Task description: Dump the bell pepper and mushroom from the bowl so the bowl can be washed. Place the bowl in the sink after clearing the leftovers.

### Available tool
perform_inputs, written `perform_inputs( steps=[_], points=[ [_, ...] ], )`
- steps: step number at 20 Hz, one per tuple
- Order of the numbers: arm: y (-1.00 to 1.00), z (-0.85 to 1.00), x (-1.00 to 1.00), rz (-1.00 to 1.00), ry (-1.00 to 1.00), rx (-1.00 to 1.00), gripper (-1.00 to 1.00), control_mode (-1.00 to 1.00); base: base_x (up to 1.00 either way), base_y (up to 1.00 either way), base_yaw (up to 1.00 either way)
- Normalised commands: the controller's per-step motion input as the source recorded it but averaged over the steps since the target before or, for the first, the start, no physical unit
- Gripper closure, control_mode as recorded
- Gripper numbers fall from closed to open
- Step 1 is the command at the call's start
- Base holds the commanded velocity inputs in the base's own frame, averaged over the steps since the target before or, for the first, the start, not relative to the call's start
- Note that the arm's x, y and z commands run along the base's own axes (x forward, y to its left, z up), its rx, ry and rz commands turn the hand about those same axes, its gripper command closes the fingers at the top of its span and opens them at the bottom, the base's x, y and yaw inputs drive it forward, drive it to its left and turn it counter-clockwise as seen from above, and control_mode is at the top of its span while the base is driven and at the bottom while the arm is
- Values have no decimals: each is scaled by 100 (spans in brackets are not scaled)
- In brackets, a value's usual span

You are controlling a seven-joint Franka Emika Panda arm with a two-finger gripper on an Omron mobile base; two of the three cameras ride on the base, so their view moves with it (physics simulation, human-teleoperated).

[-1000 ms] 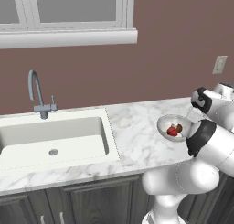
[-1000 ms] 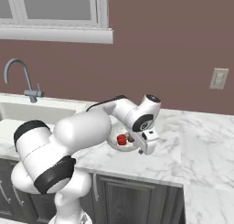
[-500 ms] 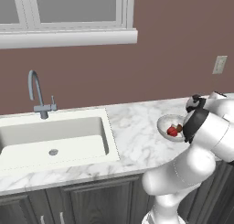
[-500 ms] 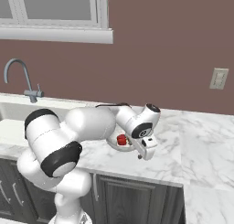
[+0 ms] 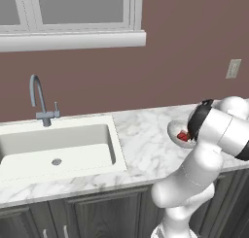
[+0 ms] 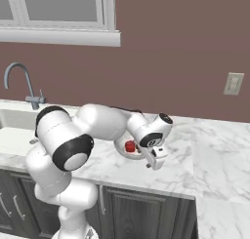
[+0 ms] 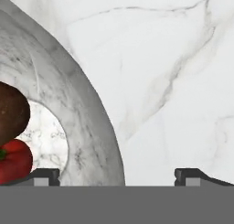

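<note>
The sink is on the left, set into the marble table, with the faucet behind it. Right of the sink, well apart from it, the bowl sits on the table.

The white arm bends over from the base and reaches down, so the hand hangs low right over the bowl's edge. The jaws are spread wide, one tip over the bowl and one over bare table, with the rim between them. They hold nothing.

The left base view shows the sink's basin and drain; there the arm hides much of the bowl. The hand view shows the bowl's inside up close.

In the bowl the red pepper lies touching the brown mushroom.
</note>
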Motion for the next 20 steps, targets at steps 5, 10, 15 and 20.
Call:
perform_inputs(
  steps=[5,10,15,20],
  points=[
    [1,-5,5,0,0,1,100,-100,0,0,0],
    [1,0,0,0,0,0,100,-100,0,0,0],
    [30,4,0,0,-10,0,100,-100,0,0,0],
    [64,51,-17,0,-21,0,100,-100,0,0,0]
  ],
)
